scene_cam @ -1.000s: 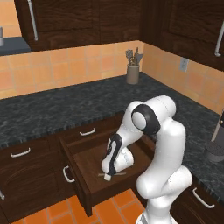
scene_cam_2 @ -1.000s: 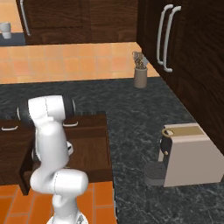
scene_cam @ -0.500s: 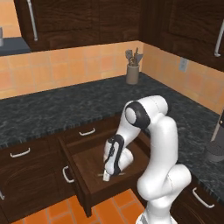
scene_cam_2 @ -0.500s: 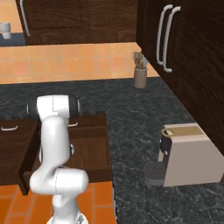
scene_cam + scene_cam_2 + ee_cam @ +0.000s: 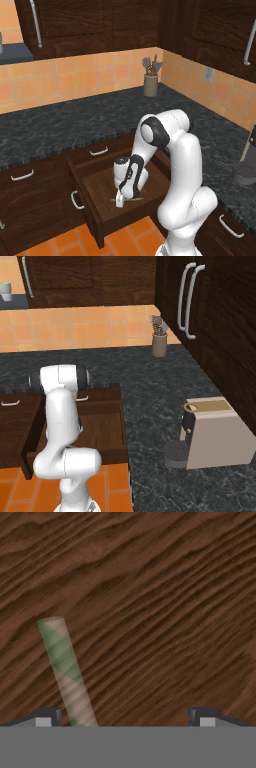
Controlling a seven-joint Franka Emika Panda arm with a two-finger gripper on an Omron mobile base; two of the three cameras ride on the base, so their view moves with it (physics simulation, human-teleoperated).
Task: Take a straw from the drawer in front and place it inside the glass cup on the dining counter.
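Your gripper (image 5: 119, 201) hangs spread wide, holding nothing, low inside the open drawer (image 5: 95, 186). The straw (image 5: 67, 672) lies flat on the drawer floor by the seven-o'clock fingertip. At one o'clock on the black granite counter (image 5: 60, 125), a utensil crock (image 5: 150, 85) stands well apart

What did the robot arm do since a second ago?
The gripper sank lower into the open drawer, right down over the straw, jaws wide and holding nothing. The straw lies on the drawer floor as before; drawer and utensil holder haven't moved.
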